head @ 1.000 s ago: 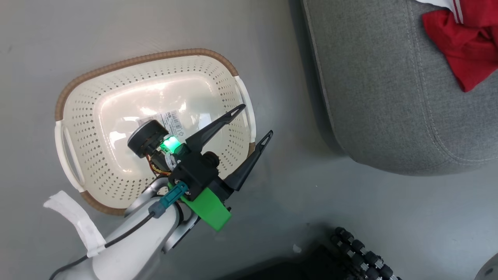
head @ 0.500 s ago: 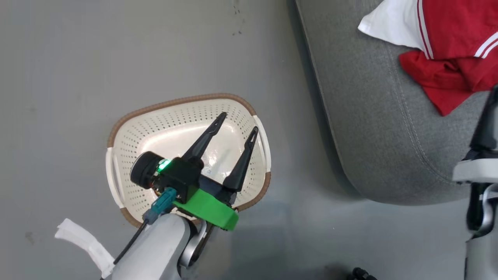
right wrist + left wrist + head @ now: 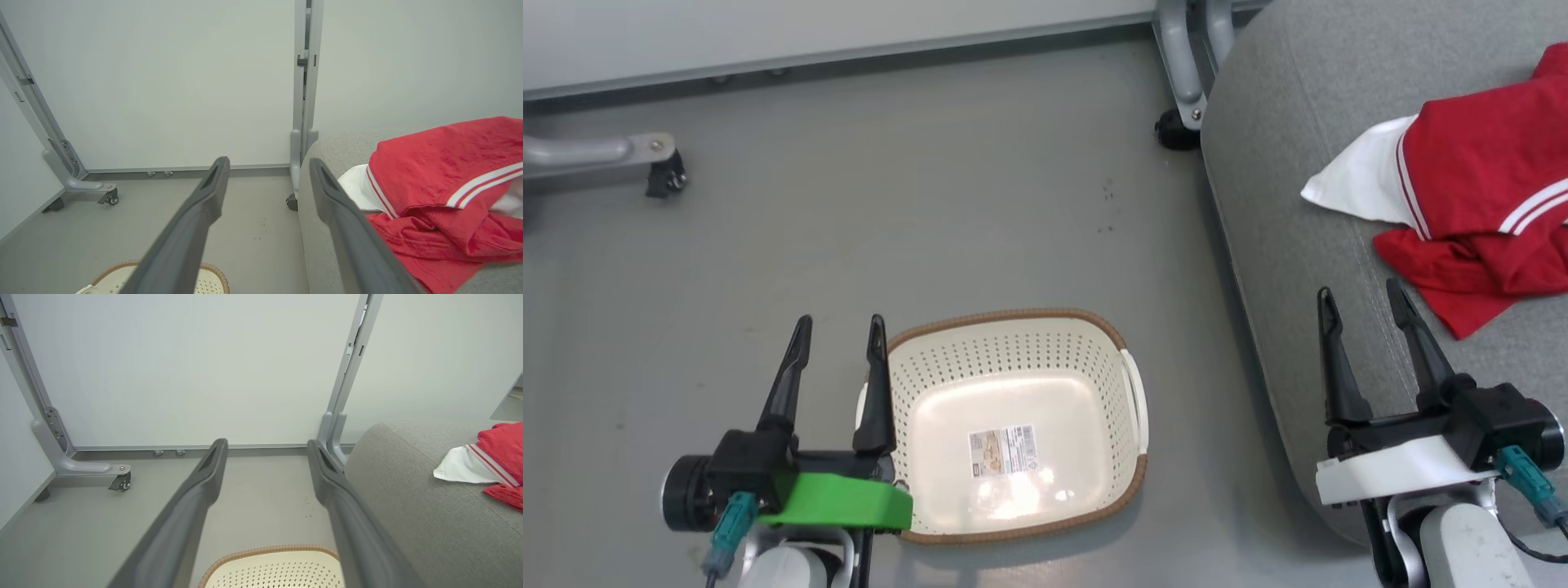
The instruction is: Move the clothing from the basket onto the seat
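clothing: lying bunched on the seat, looking thin, floppy, light; I'd be pinching a fold
basket: sitting empty
left pincer, right pincer: both gaping wide, carrying nothing

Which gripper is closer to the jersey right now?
The right gripper, white-mounted, at the edge of the seat beside the red jersey; the green-mounted left gripper is by the basket.

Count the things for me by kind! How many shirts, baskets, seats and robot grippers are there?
jersey: 1
basket: 1
seat: 1
grippers: 2 (left gripper, right gripper)
total: 5
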